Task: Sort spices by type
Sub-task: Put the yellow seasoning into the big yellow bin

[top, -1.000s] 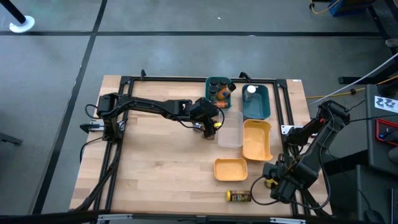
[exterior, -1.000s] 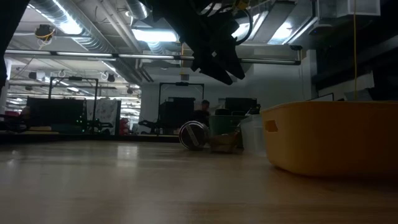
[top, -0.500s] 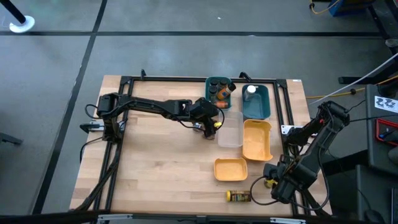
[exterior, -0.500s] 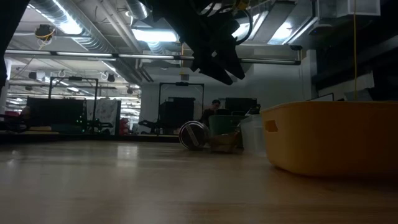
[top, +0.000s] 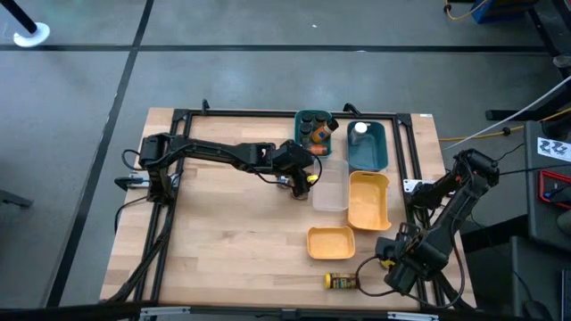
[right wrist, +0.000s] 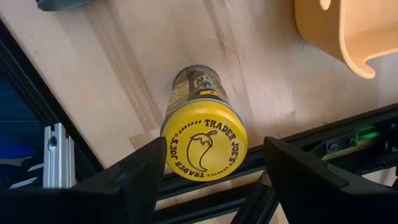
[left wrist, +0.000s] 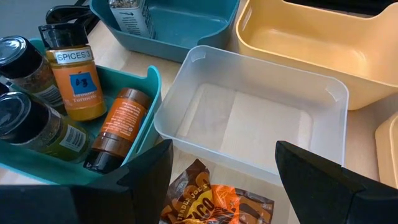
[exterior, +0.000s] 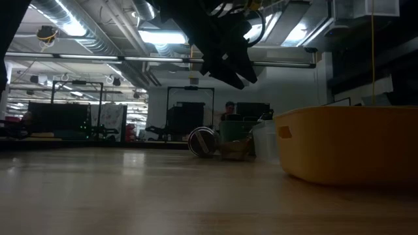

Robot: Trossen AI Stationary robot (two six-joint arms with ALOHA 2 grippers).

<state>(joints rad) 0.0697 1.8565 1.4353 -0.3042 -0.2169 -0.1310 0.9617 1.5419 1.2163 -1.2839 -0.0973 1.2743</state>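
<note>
Broadly, we judge the sorting a good way along but not finished. Taking the containers from largest down: the big yellow bin looks empty, as does the clear bin beside it; the blue bin holds one white-lidded bottle; the teal bin is the fullest, with three dark-lidded jars, an orange turmeric bottle leaning over and a brown bottle lying against its wall; the small yellow bin also looks empty.

Left to do, as we read it: four things are out on the wood. An orange-brown packet lies just outside the clear bin, directly under our left gripper, whose fingers stand well apart and hold nothing. A yellow-lidded jar stands upright at the table's near right edge, lid facing the wrist camera, printed with a chilli pepper, its label brown and busy. Our right gripper hangs over it with fingers spread to either side, not touching. A second small jar lies on its side just below the small yellow bin, yellowish with a dark band; its lid colour we cannot make out.
</note>
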